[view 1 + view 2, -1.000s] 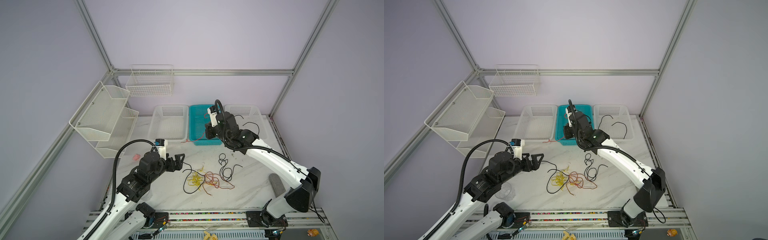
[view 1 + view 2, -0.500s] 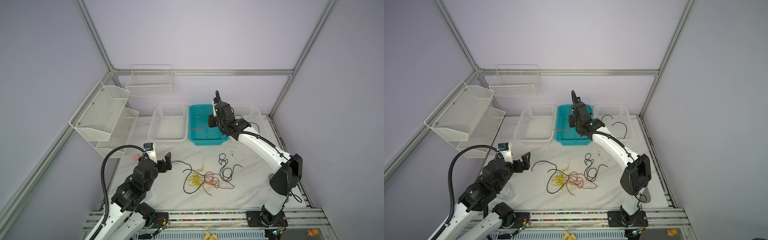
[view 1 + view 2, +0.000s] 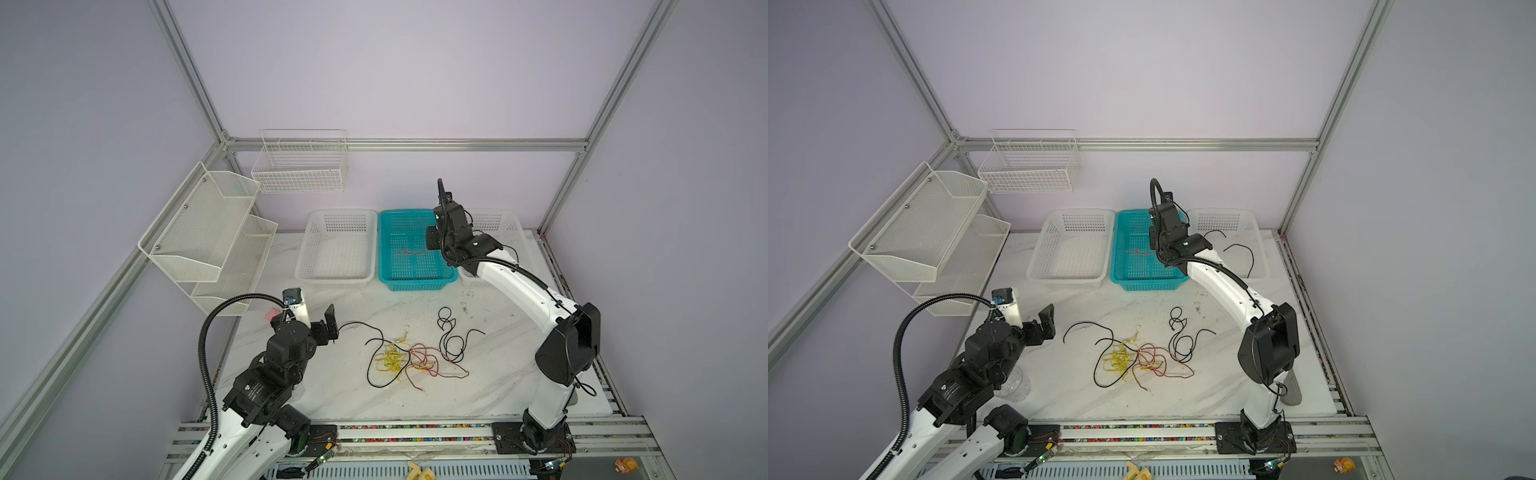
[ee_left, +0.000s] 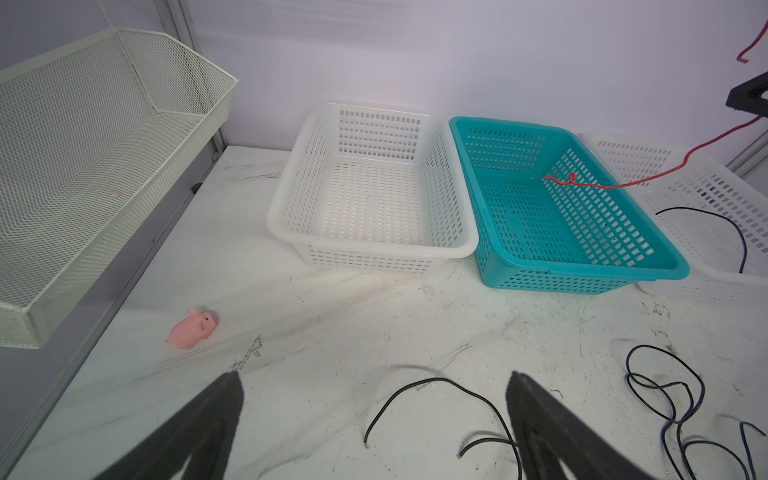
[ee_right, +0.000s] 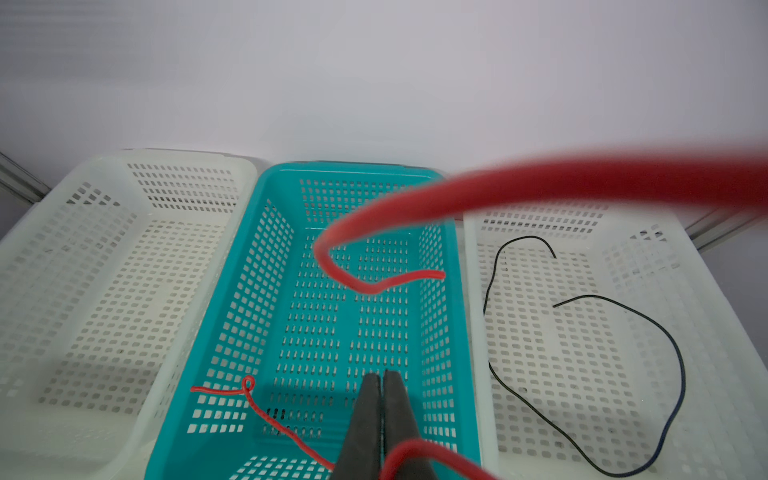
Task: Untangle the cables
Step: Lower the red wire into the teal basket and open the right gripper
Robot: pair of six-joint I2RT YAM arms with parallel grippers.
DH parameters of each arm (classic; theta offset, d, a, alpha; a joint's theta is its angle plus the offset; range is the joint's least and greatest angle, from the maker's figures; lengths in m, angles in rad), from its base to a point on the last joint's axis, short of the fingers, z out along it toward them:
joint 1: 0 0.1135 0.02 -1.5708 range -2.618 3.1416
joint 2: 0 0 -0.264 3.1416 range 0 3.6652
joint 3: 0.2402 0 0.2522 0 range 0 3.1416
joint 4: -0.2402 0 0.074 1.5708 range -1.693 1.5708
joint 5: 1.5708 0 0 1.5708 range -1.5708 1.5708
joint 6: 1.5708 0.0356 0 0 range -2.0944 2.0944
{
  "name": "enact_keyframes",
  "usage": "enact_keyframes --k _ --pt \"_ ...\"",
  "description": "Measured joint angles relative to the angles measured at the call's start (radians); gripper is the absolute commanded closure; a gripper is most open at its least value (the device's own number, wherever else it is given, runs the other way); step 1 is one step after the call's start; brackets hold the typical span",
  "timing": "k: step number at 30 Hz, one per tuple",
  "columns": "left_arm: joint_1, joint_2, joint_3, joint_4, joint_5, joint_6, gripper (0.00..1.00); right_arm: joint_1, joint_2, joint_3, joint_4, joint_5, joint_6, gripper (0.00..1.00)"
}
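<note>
Cables point(image 3: 411, 359) lay tangled mid-table: yellow, red, black. At twelve o'clock the right gripper point(image 5: 381, 374), pressed together, pinched a red cable point(image 5: 582, 178) over the teal basket point(image 3: 417, 284). At nine the left gripper point(image 4: 374, 376) hovered, spread. Its arm label point(image 3: 253, 388) was unreadable.

The left arm point(image 3: 266, 386) is folded low at the near left, with the left gripper point(image 4: 374, 379) pointing toward the centre and its jaws spread wide. The right arm point(image 3: 515, 282) is stretched toward the far middle. The right gripper point(image 5: 381, 375) has its fingertips pressed together and pinches a red cable point(image 5: 266, 415).
</note>
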Motion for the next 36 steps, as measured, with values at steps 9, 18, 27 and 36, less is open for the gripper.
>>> enact_keyframes --k 9,18,27,36 --pt "0.001 0.007 0.0 0.004 0.002 0.009 0.0 0.0 0.042 0.018 -0.015 0.01 -0.018 1.0" --pt "0.001 -0.002 -0.002 0.004 0.002 0.018 0.01 0.0 0.128 0.072 -0.03 0.012 -0.025 1.0" --pt "0.001 -0.004 -0.002 0.004 0.008 0.022 0.0 0.001 0.295 0.154 -0.084 -0.029 -0.028 1.0" --pt "0.001 -0.003 -0.002 0.004 0.024 0.026 0.0 0.001 0.39 0.257 -0.153 -0.13 -0.023 0.79"
